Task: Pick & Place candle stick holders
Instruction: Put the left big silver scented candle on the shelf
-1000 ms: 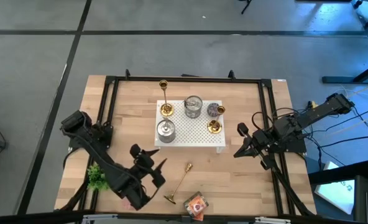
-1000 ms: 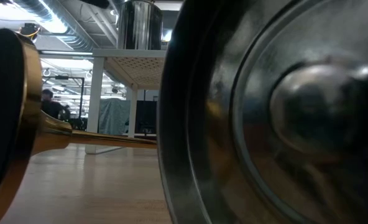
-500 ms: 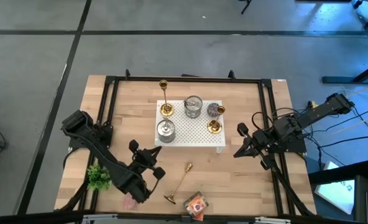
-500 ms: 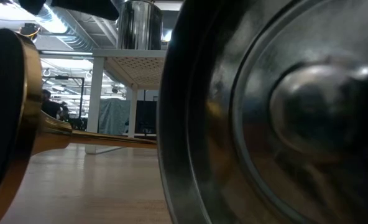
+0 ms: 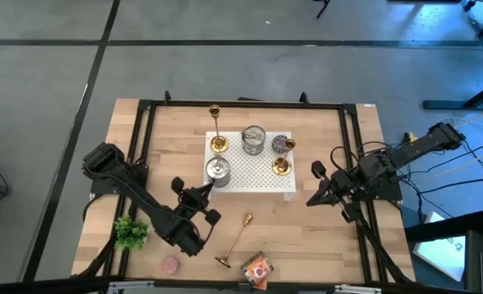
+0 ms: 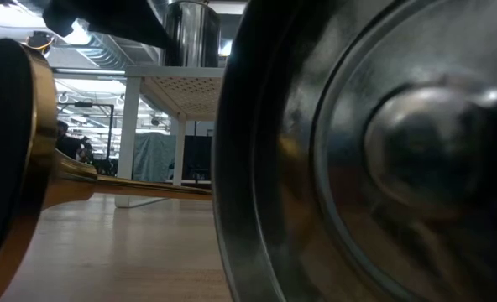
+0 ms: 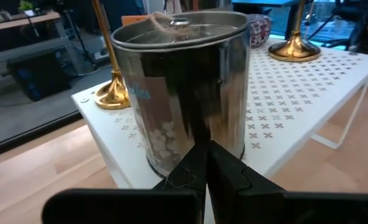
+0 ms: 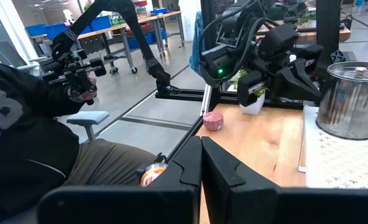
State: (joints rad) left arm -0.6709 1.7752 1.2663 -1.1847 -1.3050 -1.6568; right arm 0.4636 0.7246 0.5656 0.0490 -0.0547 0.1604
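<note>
The table [image 5: 323, 229] carried a white perforated shelf [image 5: 254, 171] at its centre. The left arm reached in from the table's left side, bent at the elbow, with the left gripper [image 5: 206, 193] at the shelf's front left corner, fingers pressed together and holding nothing, aimed at a silver tin [image 7: 184, 81]. The right arm waited at the table's right edge, the right gripper [image 5: 313, 199] closed and empty.

Counts: three candle stick holders. Two stood upright on the shelf, a tall one [image 5: 216, 131] at the back left and a short one [image 5: 282, 166] at the front right. The third [image 5: 235, 242] lay on its side on the wood in front of the shelf. Two silver tins were on the shelf; the second [image 5: 254, 140] stood at the back centre.
</note>
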